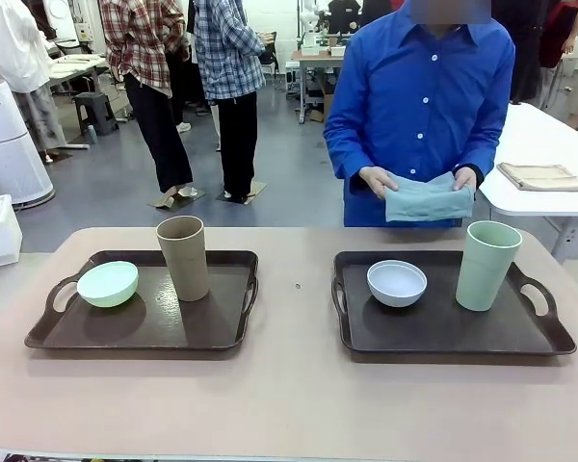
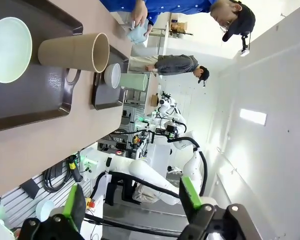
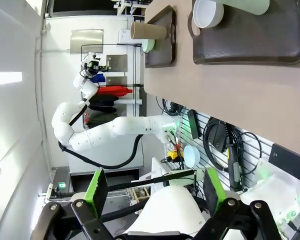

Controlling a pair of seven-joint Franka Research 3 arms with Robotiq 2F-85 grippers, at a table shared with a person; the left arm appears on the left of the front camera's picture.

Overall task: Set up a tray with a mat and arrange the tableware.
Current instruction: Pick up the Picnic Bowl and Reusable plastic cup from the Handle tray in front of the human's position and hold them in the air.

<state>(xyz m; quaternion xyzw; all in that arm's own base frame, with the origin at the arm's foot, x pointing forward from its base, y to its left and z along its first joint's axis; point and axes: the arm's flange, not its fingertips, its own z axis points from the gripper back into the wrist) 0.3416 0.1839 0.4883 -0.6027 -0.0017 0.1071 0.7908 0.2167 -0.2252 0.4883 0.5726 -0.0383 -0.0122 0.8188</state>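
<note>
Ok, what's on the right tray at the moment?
A grey-blue bowl and a pale green cup, both straight on the bare tray. The bowl looks empty; the cup's inside is hidden by its wall.

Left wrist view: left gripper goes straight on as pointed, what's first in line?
Probably the right arm, whose white link crosses ahead of the open left gripper; depth is unclear. The table lies off to one side, out of that line.

Picture edges cut off the pale green cup (image 3: pixel 246 6) and the mint bowl (image 2: pixel 7 49).
</note>
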